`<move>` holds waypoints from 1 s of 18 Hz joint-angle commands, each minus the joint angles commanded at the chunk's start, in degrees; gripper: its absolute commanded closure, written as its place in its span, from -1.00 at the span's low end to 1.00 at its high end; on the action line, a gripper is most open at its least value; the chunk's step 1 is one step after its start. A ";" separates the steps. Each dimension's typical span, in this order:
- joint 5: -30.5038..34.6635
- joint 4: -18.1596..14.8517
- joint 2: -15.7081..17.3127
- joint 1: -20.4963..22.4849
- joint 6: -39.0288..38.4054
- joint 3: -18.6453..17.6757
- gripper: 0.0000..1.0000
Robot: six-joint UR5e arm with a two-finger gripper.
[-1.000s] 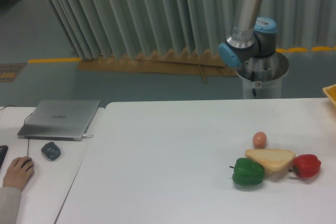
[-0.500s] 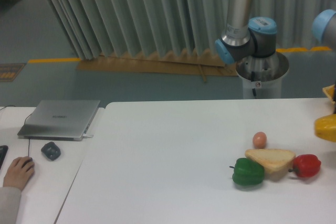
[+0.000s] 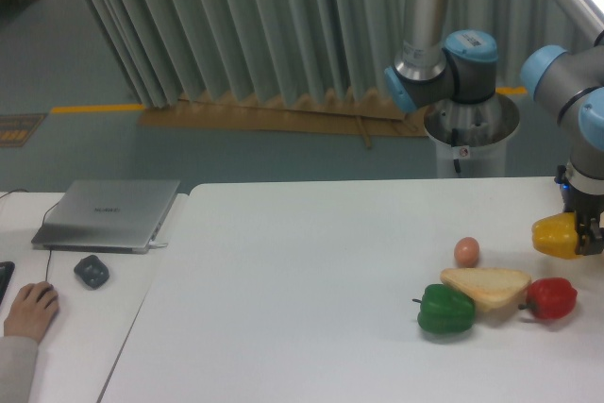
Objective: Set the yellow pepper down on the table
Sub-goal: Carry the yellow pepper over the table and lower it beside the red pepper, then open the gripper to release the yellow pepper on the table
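Note:
The yellow pepper point(image 3: 557, 236) hangs in the air at the right edge of the view, above the white table point(image 3: 311, 290). My gripper point(image 3: 583, 231) comes down from the upper right and is shut on the pepper's right side; its fingers are partly cut off by the frame edge. The pepper floats a little above and to the right of the red pepper point(image 3: 551, 298), not touching it.
On the table's right part lie a green pepper point(image 3: 445, 310), a wedge of bread point(image 3: 486, 287), the red pepper and an egg point(image 3: 466, 251). The arm's base point(image 3: 469, 134) stands behind the table. A laptop point(image 3: 108, 212), a mouse and a person's hand point(image 3: 30, 310) are on the left desk.
The arm has swung in from the right, carrying the yellow pepper leftward into view and slightly down. A second ago neither the gripper nor the pepper showed.

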 joint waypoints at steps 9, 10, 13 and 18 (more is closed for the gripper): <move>1.84 3.53 -1.50 -2.55 -2.56 0.00 0.27; 2.54 3.61 -1.58 -2.98 -2.64 -0.09 0.26; 5.35 3.96 -1.67 -3.69 -2.03 -0.18 -0.24; 6.94 5.55 -1.67 -4.48 -2.12 -0.18 -1.00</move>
